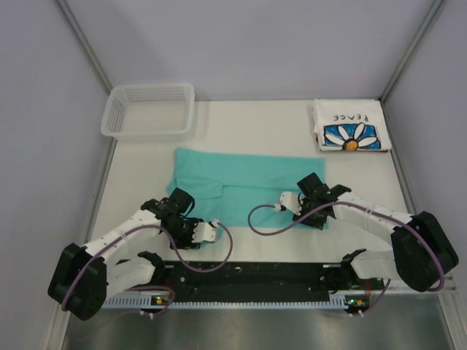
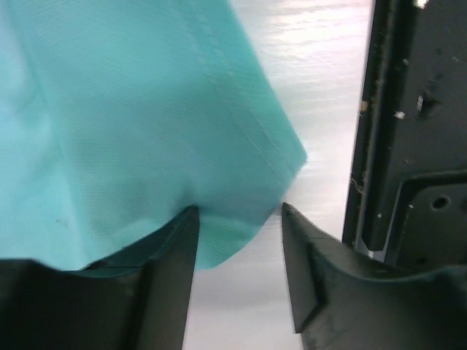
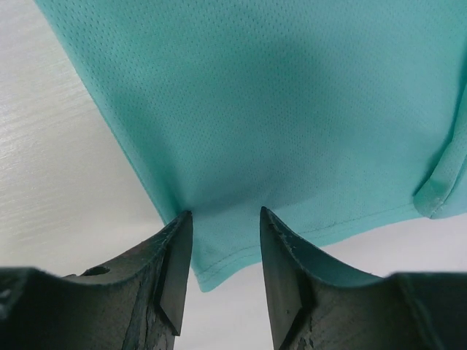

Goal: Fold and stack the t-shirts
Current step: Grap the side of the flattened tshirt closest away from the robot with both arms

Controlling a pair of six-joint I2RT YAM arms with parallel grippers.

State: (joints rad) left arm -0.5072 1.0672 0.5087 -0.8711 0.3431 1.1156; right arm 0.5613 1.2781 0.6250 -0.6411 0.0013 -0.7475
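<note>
The teal-green t-shirt (image 1: pixel 248 186) lies partly folded across the middle of the table. The white t-shirt with the blue daisy panel and "PEACE" lettering (image 1: pixel 350 125) lies folded at the back right. My left gripper (image 1: pixel 179 204) is open at the teal shirt's near left corner. In the left wrist view (image 2: pixel 239 208) that corner of the shirt (image 2: pixel 146 109) lies between the spread jaws. My right gripper (image 1: pixel 314 191) is open at the near right corner. In the right wrist view (image 3: pixel 226 211) the hem corner of the shirt (image 3: pixel 277 95) lies between the jaws.
A white plastic mesh basket (image 1: pixel 149 109) stands at the back left. A black rail (image 1: pixel 255 275) runs along the near edge, also seen in the left wrist view (image 2: pixel 408 146). Grey walls close in the table's sides and back.
</note>
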